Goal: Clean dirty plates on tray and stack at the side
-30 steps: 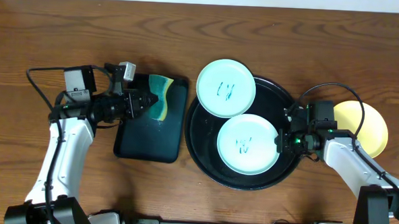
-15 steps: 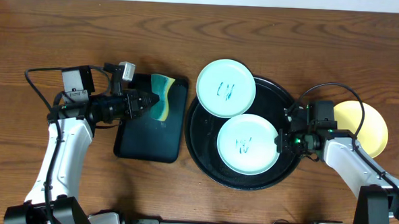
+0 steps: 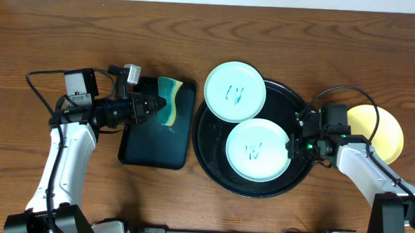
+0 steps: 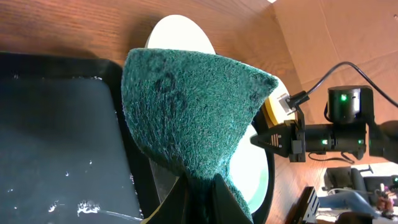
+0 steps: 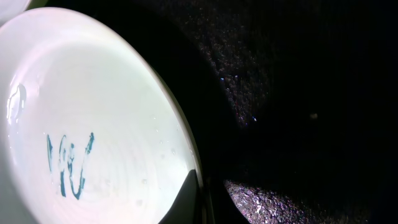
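Clamping green sponge (image 4: 186,106) in left gripper (image 3: 150,105) jaws above rectangular tray (image 3: 153,148); pinching near scribbled plate (image 3: 239,166) by its right rim with right gripper (image 3: 292,147) jaws, on round tray (image 3: 210,141).

Dark brown wood-grain table (image 3: 71,26). Directly on it: small rectangular black tray (image 3: 153,146) left of centre, large round black tray with raised rim (image 3: 286,106) just beside it to the right, pale yellow round plate (image 3: 389,130) near the round tray's right side, partly hidden under an arm.
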Robot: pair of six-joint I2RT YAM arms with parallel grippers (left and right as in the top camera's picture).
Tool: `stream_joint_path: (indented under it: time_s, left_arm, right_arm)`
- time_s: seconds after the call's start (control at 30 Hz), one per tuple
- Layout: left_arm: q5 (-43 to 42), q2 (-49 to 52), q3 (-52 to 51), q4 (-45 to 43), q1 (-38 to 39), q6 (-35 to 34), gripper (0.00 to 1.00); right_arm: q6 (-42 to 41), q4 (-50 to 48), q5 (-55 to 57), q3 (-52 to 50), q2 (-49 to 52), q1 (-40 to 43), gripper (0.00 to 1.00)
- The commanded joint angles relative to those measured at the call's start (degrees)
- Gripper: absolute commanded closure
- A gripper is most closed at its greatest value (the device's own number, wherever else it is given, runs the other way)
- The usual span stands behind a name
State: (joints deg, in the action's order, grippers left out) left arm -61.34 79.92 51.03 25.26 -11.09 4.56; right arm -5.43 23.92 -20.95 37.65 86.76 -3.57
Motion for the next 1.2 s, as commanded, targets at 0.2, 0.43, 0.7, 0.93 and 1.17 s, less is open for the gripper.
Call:
stream_joint_path:
  time_s: [0.2,0.43,0.7,0.93,1.17]
  left_arm:
    - [36.39,-0.55,-0.24,2.58,7.48,-11.61,0.93]
    - [66.90,0.94,-0.24,2.95,21.51,-18.21,0.93]
    - [70.38,4.33,1.07,4.66,29.09,-18.18,0.93]
    - [56.08,4.31,8.07,10.32,30.42,-17.77,0.93]
    - [44.85,4.33,8.39,6.10,38.21,-17.84,0.93]
  right_arm:
    - [-1.42,-0.68,-0.07,-0.37,0.26,-0.39,0.99]
    - [-1.42,-0.74,-0.07,-0.37,0.26,-0.39,0.99]
    - [-1.40,-0.74,-0.07,-0.37,0.26,-0.39,0.99]
    - [-1.40,-0.33,-0.07,-0.37,0.26,-0.39,0.99]
    - [-1.40,2.23,-0.04,-0.39,0.26,-0.61,0.99]
